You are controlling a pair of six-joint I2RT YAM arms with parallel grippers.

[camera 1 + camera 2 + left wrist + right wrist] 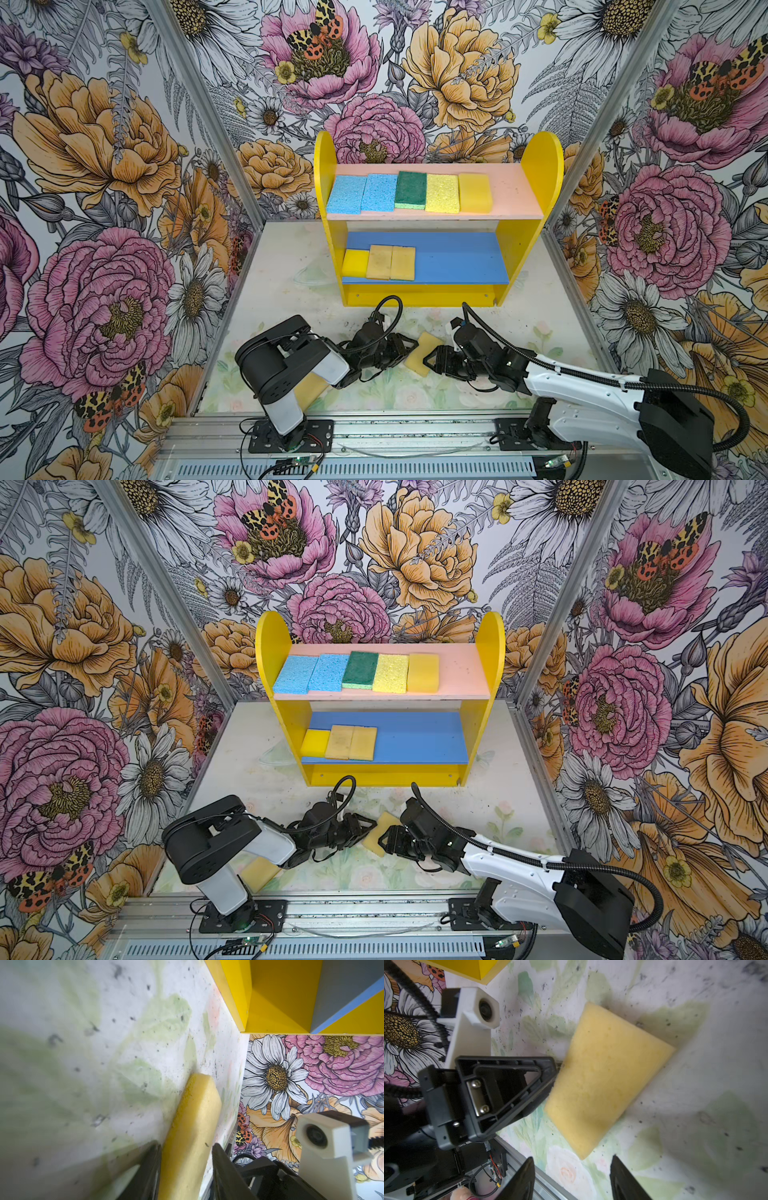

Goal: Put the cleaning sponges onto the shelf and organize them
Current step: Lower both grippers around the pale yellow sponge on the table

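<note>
1. The small two-tier wooden shelf with yellow round-topped sides stood at the back of the pale, flower-printed table.
2. Its pink upper board carried a row of two light blue sponges, a dark green sponge, a porous pale yellow sponge and a smooth tan-yellow sponge.
3. At the left end of the blue lower board lay a small bright yellow sponge beside two tan sponges.
4. In front of the shelf, a tan-yellow rectangular foam sponge sat between both grippers.
5. The left gripper straddled one end of it, a finger on each side. I couldn't tell whether it was squeezing.
6. The right gripper had its jaws partly open and empty, with the sponge's corner just ahead of them.
7. Another flat tan-yellow sponge lay on the table, partly hidden under the left arm.
</note>
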